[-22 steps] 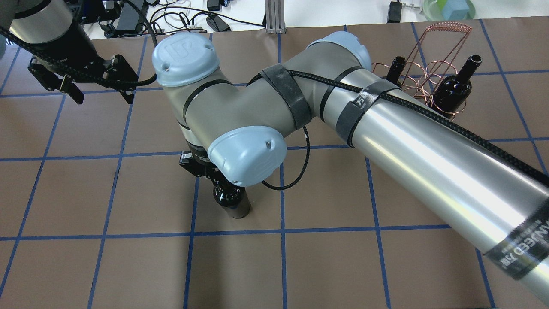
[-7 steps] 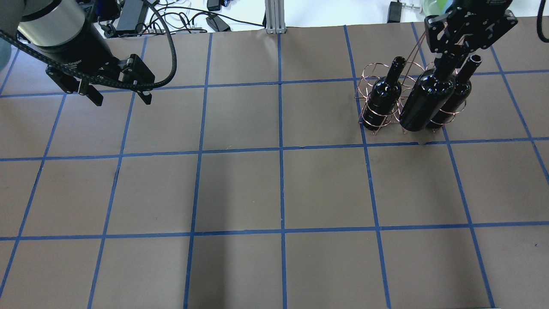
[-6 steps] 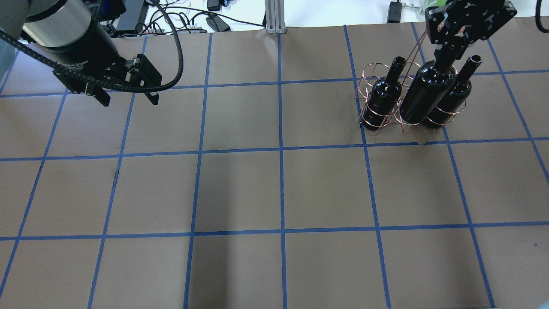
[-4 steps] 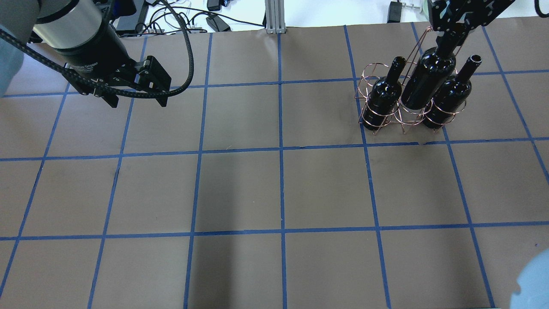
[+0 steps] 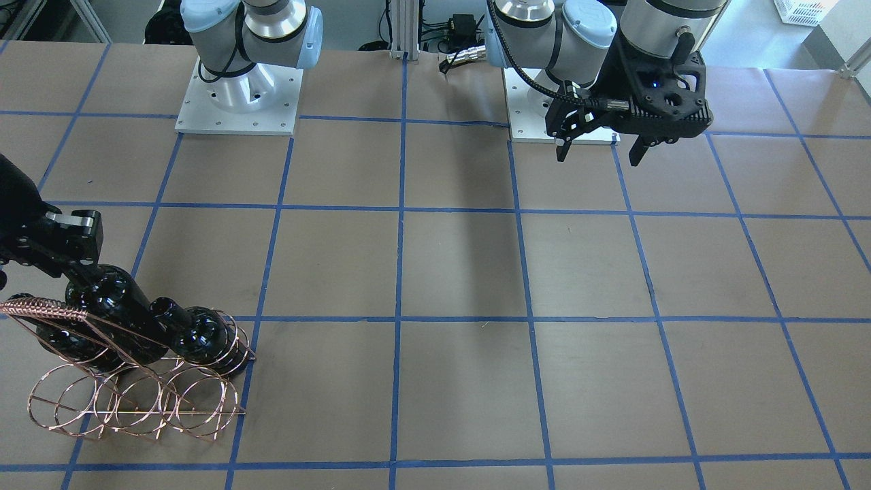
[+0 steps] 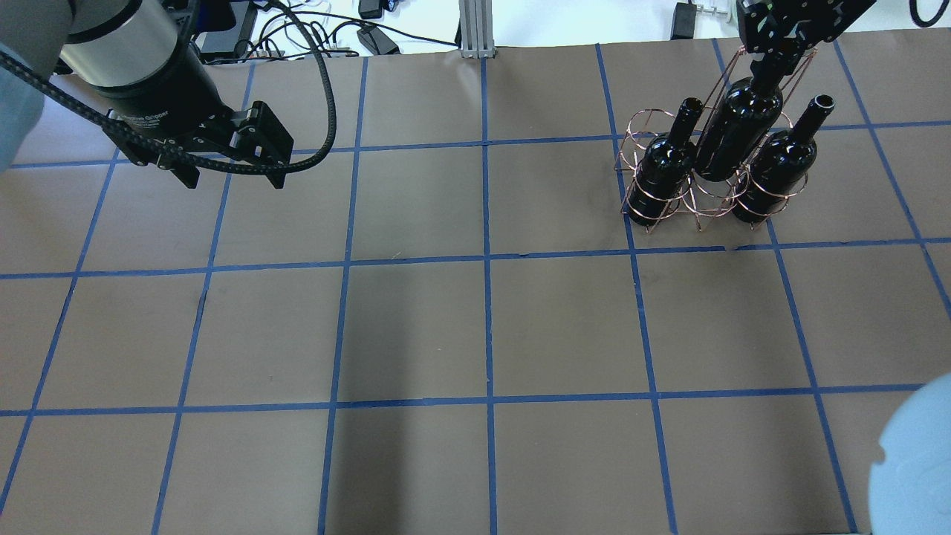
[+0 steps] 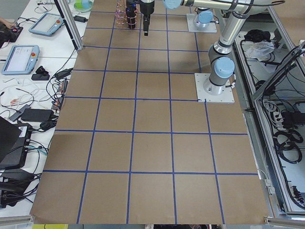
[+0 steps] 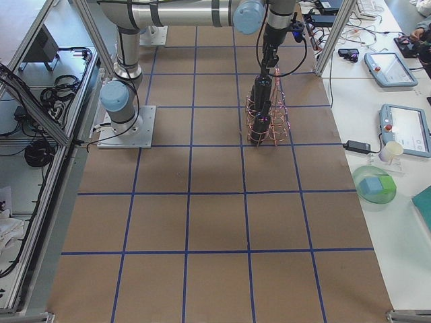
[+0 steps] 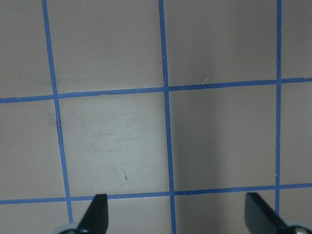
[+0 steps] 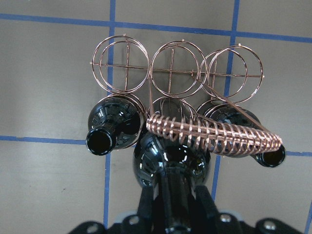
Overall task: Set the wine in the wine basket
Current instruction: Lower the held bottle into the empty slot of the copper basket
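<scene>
My right gripper is shut on the neck of a very dark wine bottle. It holds the bottle nearly upright, with the lower end in the middle hoop of the copper wire wine basket. Two more bottles stand in the hoops on either side. In the right wrist view the fingers clamp the neck of the held bottle, under the braided handle. The far row of hoops is empty. My left gripper is open and empty, far left; it also shows in the front view.
Cables and an aluminium post lie beyond the table's far edge. A pale blue joint of my right arm fills the lower right corner. The brown mat with blue tape lines covers the table.
My right gripper carried the bottle from the table's middle to the basket, then moved it back and down between the two standing bottles. My left gripper drifted a little to the right.
</scene>
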